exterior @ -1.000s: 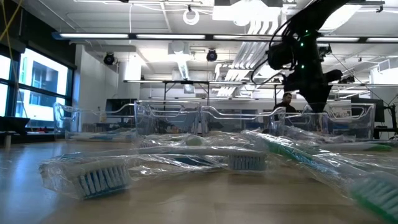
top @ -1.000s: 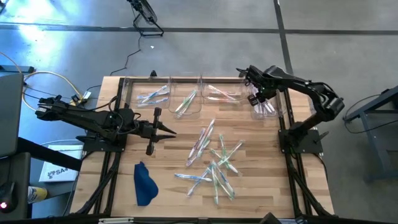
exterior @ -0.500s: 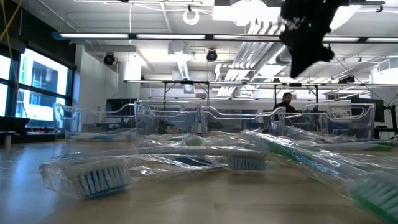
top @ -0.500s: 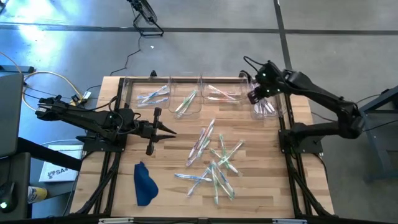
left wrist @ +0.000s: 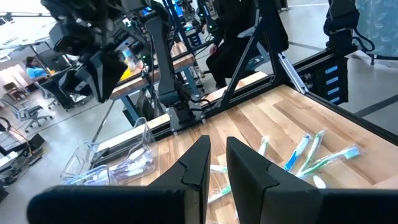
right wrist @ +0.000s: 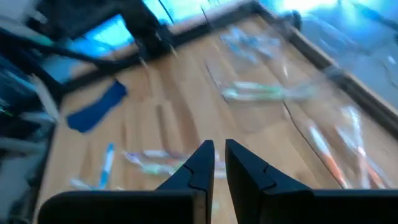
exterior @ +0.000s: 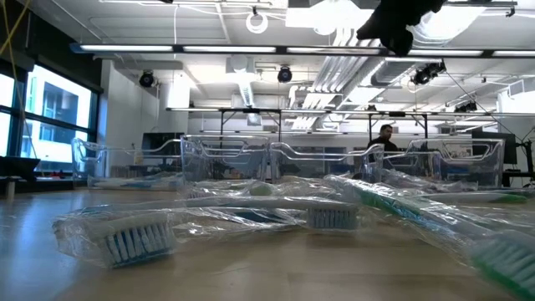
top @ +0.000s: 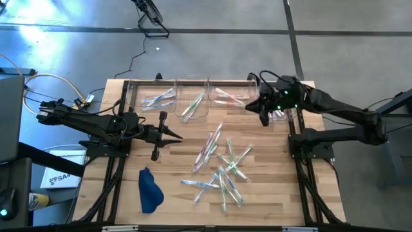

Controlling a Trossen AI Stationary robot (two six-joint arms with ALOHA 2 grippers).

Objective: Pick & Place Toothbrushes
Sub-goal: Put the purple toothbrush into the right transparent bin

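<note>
Several wrapped toothbrushes (top: 222, 169) lie loose in a heap on the wooden table, right of its middle; they also fill the foreground of the low view (exterior: 251, 213). More toothbrushes lie in the clear bins (top: 193, 103) along the far edge. My right gripper (top: 262, 115) hangs shut and empty high over the table, just in front of the far right bin (top: 278, 113), slanting down toward the left. My left gripper (top: 179, 136) waits shut and empty at the left, held level above the table.
A dark blue cloth (top: 149, 190) lies near the front left corner. The row of clear bins (exterior: 276, 163) lines the far edge. Bare wood lies between the left arm and the heap. A person sits far back in the room (exterior: 384, 138).
My right gripper has risen out of the far right bin, up to the top of the low view. It has swung toward the table's near and left side and tipped from pointing down to a shallow slant. Nothing on the table has moved.
</note>
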